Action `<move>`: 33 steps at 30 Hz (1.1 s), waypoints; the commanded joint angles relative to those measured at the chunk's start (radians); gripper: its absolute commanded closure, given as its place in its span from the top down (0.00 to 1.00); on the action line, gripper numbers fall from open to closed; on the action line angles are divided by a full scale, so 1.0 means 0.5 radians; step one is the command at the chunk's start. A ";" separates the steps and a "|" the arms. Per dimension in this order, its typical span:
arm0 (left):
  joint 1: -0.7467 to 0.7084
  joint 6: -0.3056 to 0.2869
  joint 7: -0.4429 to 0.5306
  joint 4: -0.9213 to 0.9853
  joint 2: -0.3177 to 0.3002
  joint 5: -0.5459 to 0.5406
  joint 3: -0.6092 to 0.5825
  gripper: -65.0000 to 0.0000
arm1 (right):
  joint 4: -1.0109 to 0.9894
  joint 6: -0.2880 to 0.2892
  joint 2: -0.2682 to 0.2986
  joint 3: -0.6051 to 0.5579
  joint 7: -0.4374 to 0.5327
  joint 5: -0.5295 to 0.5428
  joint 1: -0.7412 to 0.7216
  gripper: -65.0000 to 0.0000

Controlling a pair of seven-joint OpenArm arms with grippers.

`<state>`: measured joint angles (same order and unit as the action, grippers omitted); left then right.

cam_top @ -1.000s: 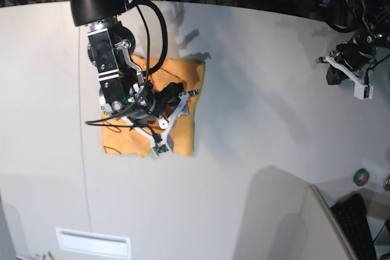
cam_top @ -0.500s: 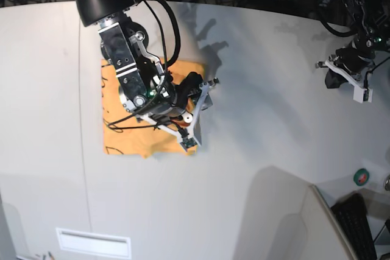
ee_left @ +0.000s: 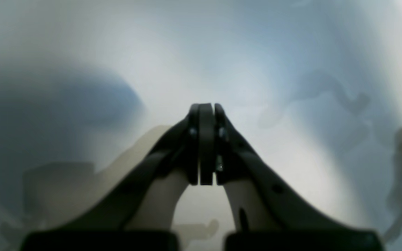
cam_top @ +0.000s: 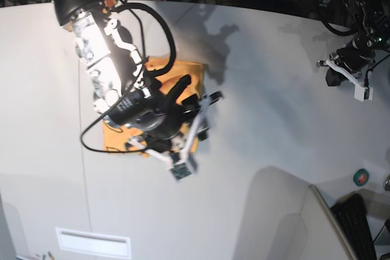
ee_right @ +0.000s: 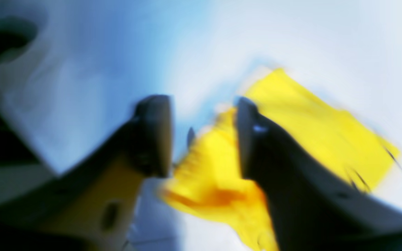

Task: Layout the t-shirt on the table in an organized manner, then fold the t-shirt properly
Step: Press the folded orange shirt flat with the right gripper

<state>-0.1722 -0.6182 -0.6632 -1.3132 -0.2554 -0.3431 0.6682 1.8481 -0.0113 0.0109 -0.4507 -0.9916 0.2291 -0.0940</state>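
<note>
Orange cotton shows under the near arm: the t-shirt [cam_top: 183, 74] lies folded into a compact block on the white table [cam_top: 274, 120], toward its far side, close to the thin dark seam [cam_top: 82, 150]. The right arm reaches down from the far edge and bends over the shirt, its wrist twisted so the right gripper [cam_top: 195, 132] hangs off the shirt's near corner, dark fingers pointing toward the left arm's side. In the blurred right wrist view its two dark fingers [ee_right: 152, 136] stand apart with bright cloth [ee_right: 309, 122] beyond them; nothing looks caught between them, though the blur makes that hard to confirm. The left arm is folded back at the far corner, well apart from the shirt, and the left gripper [ee_left: 202, 139] is clenched on nothing, pads pressed together above bare tabletop.
</note>
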 commanded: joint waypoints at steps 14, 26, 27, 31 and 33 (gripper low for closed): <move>0.015 -0.011 0.033 -0.030 -0.037 -0.030 0.012 0.00 | -0.313 -0.261 0.124 0.259 0.193 -0.012 0.245 0.00; -0.010 -0.011 0.033 -0.045 -0.037 -0.033 0.012 0.00 | -0.761 -0.261 0.026 0.249 0.404 -0.009 0.024 0.00; -0.010 -0.011 0.033 -0.045 -0.037 -0.033 0.012 0.00 | -0.767 -0.261 0.017 0.246 0.401 -0.009 0.002 0.00; -0.007 -0.011 0.033 -0.045 -0.037 -0.033 0.012 0.00 | -0.828 -0.261 -0.075 0.179 0.408 -0.009 -0.093 0.00; -0.007 -0.011 0.033 -0.045 -0.037 -0.033 0.012 0.00 | -0.905 -0.261 -0.128 0.182 0.460 -0.009 -0.154 0.00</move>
<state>-0.1806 -0.6186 -0.6632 -1.3163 -0.2546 -0.3447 0.6678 1.3758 -0.1421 -0.0441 -0.3599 -0.7811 0.2268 -0.1486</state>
